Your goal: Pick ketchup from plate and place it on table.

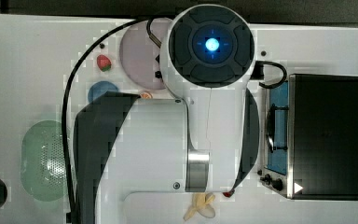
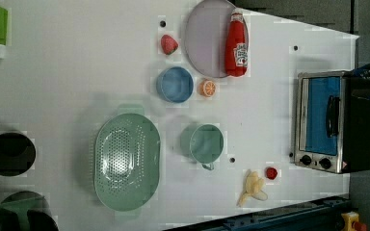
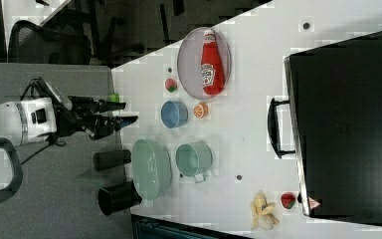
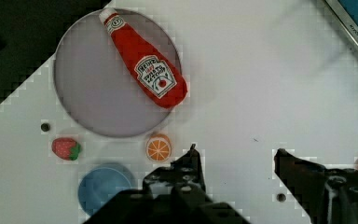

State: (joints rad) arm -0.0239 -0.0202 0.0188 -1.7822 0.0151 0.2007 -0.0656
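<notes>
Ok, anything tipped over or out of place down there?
The ketchup bottle: it lies on its side on the plate, its base overhanging the rim. The green bottle at the left edge also lies on its side. Nothing spilled or broken.

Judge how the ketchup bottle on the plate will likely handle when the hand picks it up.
The ketchup bottle lies on its side on the plate, base jutting past the rim, so a nudge may roll it. Its tapered, smooth-looking body could slip toward the narrow cap end. It looks like a toy, probably light.
</notes>
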